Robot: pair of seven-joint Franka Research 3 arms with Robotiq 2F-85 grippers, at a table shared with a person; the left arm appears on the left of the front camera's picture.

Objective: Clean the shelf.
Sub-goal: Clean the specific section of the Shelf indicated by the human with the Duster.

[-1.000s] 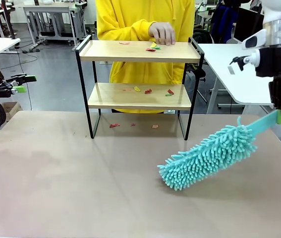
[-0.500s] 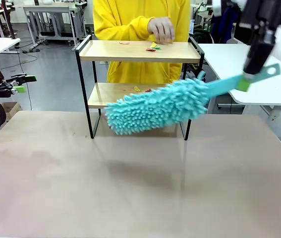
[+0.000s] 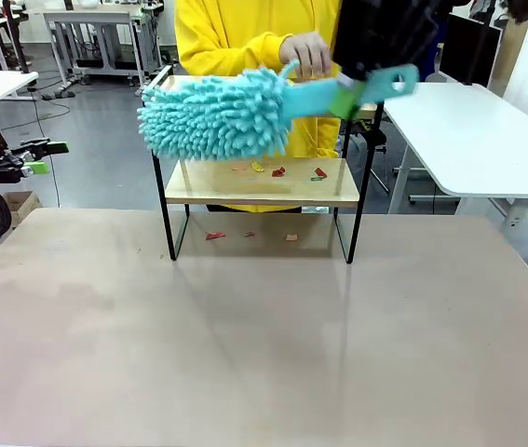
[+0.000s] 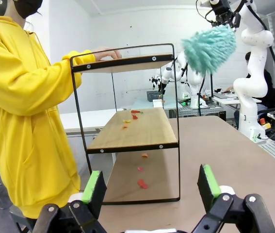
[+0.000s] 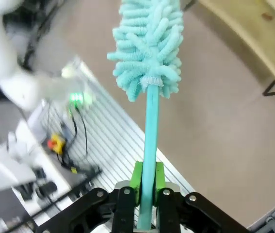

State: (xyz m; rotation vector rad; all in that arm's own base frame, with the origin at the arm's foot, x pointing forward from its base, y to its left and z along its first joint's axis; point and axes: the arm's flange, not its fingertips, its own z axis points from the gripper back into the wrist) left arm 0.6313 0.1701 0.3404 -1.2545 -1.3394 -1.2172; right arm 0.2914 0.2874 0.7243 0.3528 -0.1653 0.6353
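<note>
The shelf [image 3: 209, 182] stands at the far middle of the table, with small red, yellow and green scraps [image 3: 278, 171] on its lower board and on the table beneath it. My right gripper [image 3: 346, 100] is shut on the handle of a teal fluffy duster [image 3: 215, 117]. The duster's head hangs in front of the left part of the top board and hides it. The right wrist view has the gripper [image 5: 147, 187] clamped on the handle, with the duster [image 5: 149, 43] pointing away. My left gripper [image 3: 46, 157] stays open at the far left, off the table, and faces the shelf [image 4: 142, 132] side-on [image 4: 151, 187].
A person in a yellow hoodie [image 3: 245, 37] stands behind the shelf with one hand [image 3: 305, 52] at the top board. White tables [image 3: 468, 140] stand to the right and left. The near half of the brown table [image 3: 264, 354] is bare.
My right arm has swung the duster up from low over the table's right side and leftward to the height of the top board. The left arm and the person's hand stayed put.
</note>
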